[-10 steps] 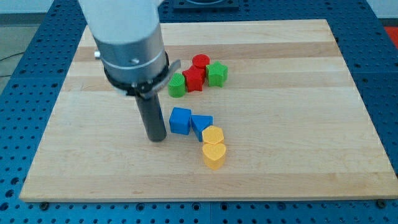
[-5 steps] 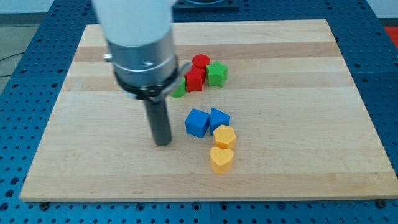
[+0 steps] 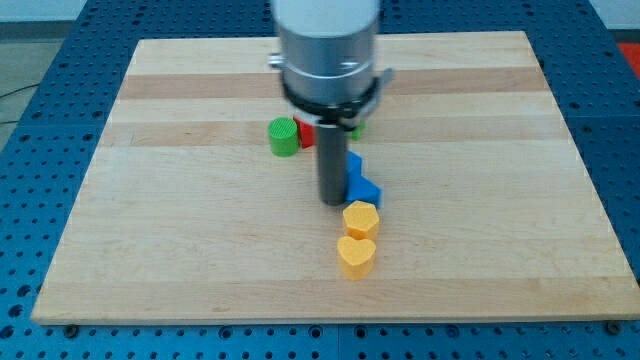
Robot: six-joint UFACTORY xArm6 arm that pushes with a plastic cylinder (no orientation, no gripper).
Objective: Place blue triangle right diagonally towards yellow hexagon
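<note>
My tip (image 3: 332,201) stands on the board just left of two blue blocks. The blue triangle (image 3: 364,189) sits at the tip's right, just above the yellow hexagon (image 3: 361,218). A second blue block (image 3: 353,163) peeks out above it, mostly hidden by the rod. A yellow heart-shaped block (image 3: 357,255) lies below the hexagon. The tip looks in contact with the blue blocks.
A green cylinder (image 3: 284,136) stands upper left of the tip. A red block (image 3: 306,131) and a green block (image 3: 356,127) show only as slivers behind the arm. The wooden board (image 3: 150,230) lies on a blue perforated table.
The arm has moved right. The two blue blocks have shifted right, and the triangle now sits over the yellow hexagon. The arm now covers most of the red and green cluster.
</note>
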